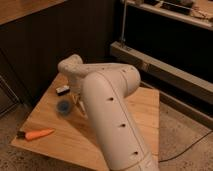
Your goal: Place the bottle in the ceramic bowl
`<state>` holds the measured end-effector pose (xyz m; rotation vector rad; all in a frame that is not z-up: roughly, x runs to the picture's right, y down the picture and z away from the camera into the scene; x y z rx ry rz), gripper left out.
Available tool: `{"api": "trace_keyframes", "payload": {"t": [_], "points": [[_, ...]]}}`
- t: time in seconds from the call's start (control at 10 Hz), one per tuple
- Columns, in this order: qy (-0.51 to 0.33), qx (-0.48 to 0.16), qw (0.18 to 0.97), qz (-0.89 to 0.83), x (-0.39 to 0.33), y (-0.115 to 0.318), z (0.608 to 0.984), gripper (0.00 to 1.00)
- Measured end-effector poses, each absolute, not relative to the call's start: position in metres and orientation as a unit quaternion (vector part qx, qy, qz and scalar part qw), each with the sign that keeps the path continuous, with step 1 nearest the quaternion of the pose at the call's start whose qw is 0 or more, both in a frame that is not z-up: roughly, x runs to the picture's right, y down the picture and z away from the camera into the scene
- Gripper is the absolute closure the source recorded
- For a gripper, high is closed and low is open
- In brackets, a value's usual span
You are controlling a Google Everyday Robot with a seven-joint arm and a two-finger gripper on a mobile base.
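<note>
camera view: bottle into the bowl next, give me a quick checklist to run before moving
1. Bottle located: cannot tell. A small white-and-dark object lying near the table's far edge may be it.
2. Ceramic bowl in sight: not ok. None shows, and the arm hides the table's middle.
3. Gripper open and empty: ok. It hangs low over the table with nothing between its fingers.
4. Blue cup apart from the gripper: cannot tell. It sits close beside it.
5. Carrot out of the way: ok. It lies by the near edge, apart from the gripper.
</note>
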<state>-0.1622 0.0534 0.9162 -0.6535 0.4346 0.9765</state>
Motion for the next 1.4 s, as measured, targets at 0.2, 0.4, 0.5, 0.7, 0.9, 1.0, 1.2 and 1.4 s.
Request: {"api": "trace_keyframes", "payload": {"t": [0.2, 0.4, 0.5, 0.7, 0.9, 1.0, 1.2, 1.4], "points": [[0.202, -0.305, 0.811, 0.457, -0.164, 0.054, 0.923, 0.35], [0.196, -0.297, 0.814, 0.458, -0.168, 0.053, 0.934, 0.37], [0.195, -0.293, 0.815, 0.46, -0.169, 0.052, 0.938, 0.44], [0.193, -0.281, 0.814, 0.469, -0.17, 0.05, 0.945, 0.65], [0.185, -0.249, 0.815, 0.489, -0.171, 0.034, 0.949, 0.87], [0.176, -0.227, 0.817, 0.5, -0.172, 0.022, 0.948, 0.96], [0.165, -0.174, 0.816, 0.526, -0.171, -0.005, 0.942, 1.0], [0.155, -0.13, 0.811, 0.548, -0.167, -0.023, 0.932, 1.0]]}}
